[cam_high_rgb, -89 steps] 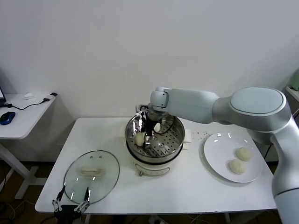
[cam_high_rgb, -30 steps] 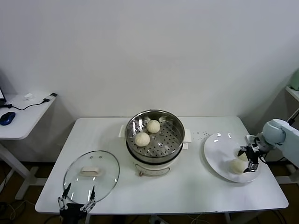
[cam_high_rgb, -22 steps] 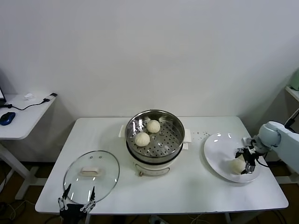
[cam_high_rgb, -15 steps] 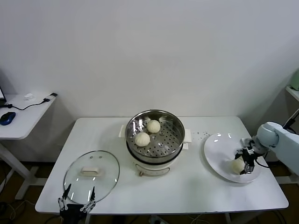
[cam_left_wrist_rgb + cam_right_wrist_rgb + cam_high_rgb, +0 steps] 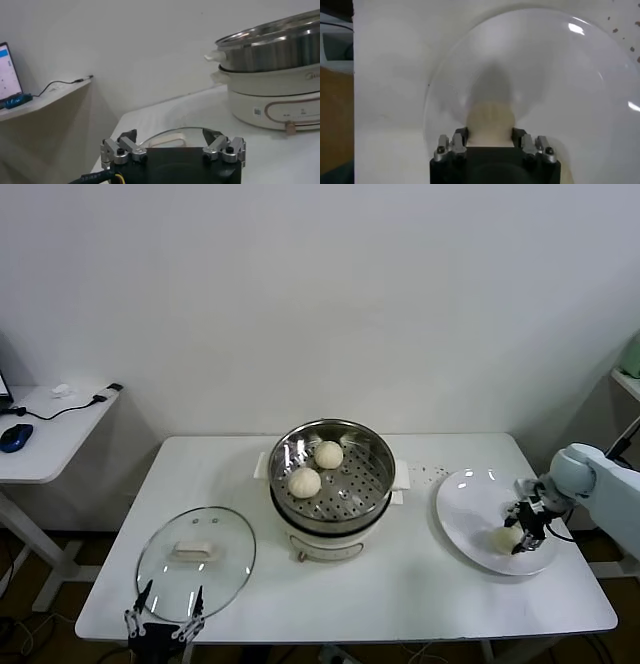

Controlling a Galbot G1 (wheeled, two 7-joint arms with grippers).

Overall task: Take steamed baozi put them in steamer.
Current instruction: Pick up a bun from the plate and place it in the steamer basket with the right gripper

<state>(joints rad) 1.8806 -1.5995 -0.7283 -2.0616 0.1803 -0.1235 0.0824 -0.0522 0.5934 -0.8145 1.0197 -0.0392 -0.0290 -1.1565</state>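
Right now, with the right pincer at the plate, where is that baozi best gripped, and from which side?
Grip the baozi across its widest part, low on both flanks, coming straight down from above. It is a smooth dome lying on the shallow plate, with no edge to hook. The right pincer already grips it so; the left pincer idles by the lid.

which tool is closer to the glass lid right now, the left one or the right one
Left. The left tool hangs at the table's front edge right beside the glass lid. The right tool is across the table, over the white plate, around a baozi.
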